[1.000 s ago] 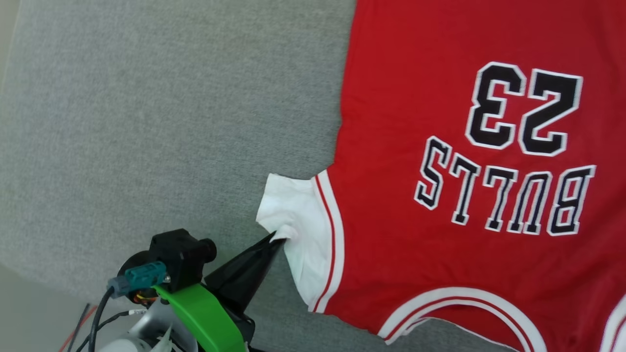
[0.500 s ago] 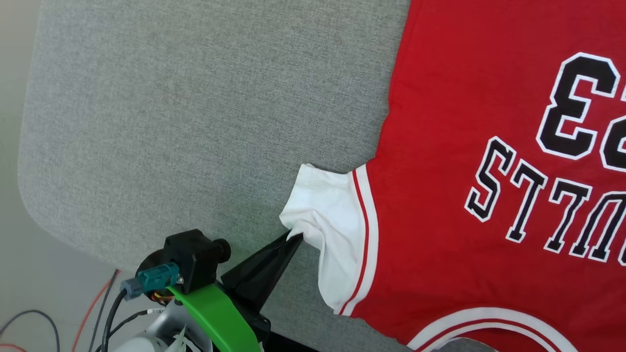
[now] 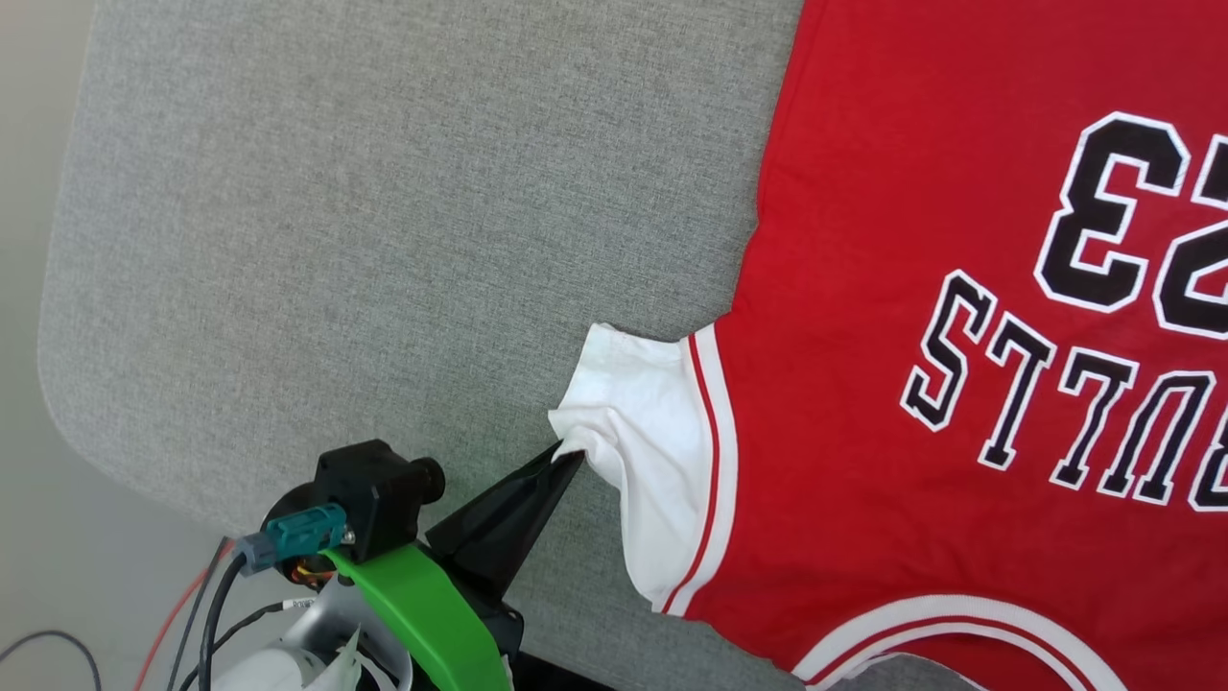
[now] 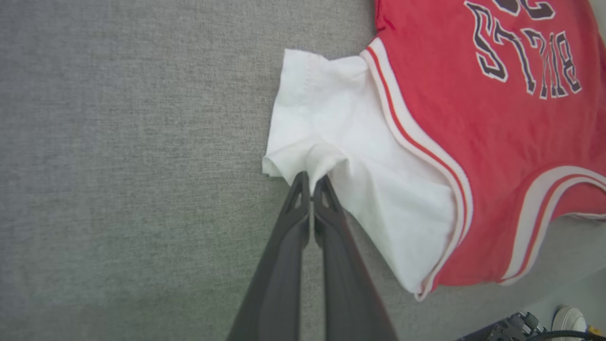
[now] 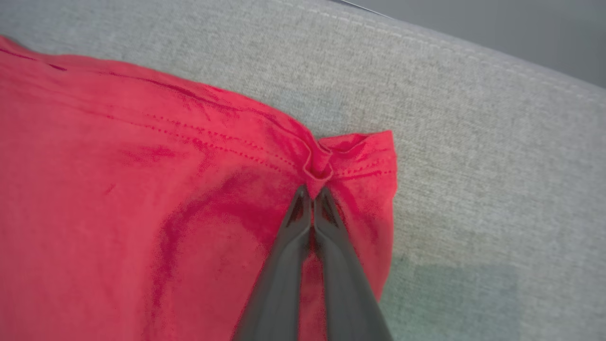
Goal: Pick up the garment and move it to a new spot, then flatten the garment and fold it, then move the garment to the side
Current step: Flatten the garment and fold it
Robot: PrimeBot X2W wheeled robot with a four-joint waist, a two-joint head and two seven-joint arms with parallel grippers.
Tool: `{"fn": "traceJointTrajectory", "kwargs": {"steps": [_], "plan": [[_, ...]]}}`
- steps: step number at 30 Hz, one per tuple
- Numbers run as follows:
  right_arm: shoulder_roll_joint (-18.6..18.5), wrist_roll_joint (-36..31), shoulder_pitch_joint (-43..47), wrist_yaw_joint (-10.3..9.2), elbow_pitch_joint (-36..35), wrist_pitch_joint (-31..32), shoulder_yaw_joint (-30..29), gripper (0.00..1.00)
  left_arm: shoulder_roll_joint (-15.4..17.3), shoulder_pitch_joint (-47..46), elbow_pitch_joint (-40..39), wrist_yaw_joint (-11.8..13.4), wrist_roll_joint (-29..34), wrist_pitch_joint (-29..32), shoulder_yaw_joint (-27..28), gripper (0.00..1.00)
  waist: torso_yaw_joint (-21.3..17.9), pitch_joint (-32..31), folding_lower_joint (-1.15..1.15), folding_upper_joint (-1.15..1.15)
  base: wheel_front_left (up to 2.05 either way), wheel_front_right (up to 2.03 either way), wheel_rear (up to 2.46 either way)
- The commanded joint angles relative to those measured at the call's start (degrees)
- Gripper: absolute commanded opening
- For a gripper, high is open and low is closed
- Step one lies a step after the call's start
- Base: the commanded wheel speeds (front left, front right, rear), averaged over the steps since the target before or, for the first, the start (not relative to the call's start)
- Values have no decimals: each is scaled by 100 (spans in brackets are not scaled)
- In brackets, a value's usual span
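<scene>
The garment [image 3: 911,317], a red jersey with white sleeves and dark white-outlined lettering, lies spread on the grey cloth table [image 3: 384,240]. My left gripper [image 3: 573,453] is shut on the edge of its white sleeve [image 3: 652,422], which bunches at the fingertips. In the left wrist view the left gripper [image 4: 311,176] pinches a fold of that sleeve [image 4: 350,142]. In the right wrist view my right gripper [image 5: 312,190] is shut on a puckered fold near the hemmed corner of the red garment [image 5: 142,189].
The table's rounded left edge [image 3: 58,384] drops to a pale floor with loose cables [image 3: 58,653]. In the right wrist view the table's stitched edge [image 5: 473,52] runs close beyond the garment's corner. Bare grey cloth spreads left of the garment.
The head camera has shifted, so the scene sits further right and a little up. My left gripper keeps its hold on the white sleeve.
</scene>
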Motion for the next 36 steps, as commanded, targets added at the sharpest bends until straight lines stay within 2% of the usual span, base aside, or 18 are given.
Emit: {"fn": "traceJointTrajectory", "kwargs": {"steps": [1, 11, 17, 20, 28, 36], "plan": [[23, 37, 404, -4, 218, 73, 101, 0, -36, -96, 19, -20, -45, -25, 5, 0, -84, -149, 0, 0, 0, 0, 0], [86, 219, 1342, -4, 613, -308, 77, 0, -81, -45, 325, 17, -99, -79, 8, 0, -408, -1073, 0, 0, 0, 0, 0], [359, 569, 2232, -4, 609, -606, 36, 0, -64, 297, 585, 179, -297, -215, 112, 0, -802, -1781, 0, 0, 0, 0, 0], [535, 774, 2685, -4, 481, -712, 2, 0, -58, 487, 683, 245, -439, -345, 224, 0, -997, -2099, 0, 0, 0, 0, 0], [377, 987, 3950, -4, -200, -613, 52, 0, -58, 804, 942, 245, -650, -559, 322, 0, -1360, -2678, 0, 0, 0, 0, 0], [390, 1041, 5227, -4, -768, -414, -435, 0, -51, 972, 1087, 221, -762, -698, 380, 0, -1557, -3025, 0, 0, 0, 0, 0]]}}
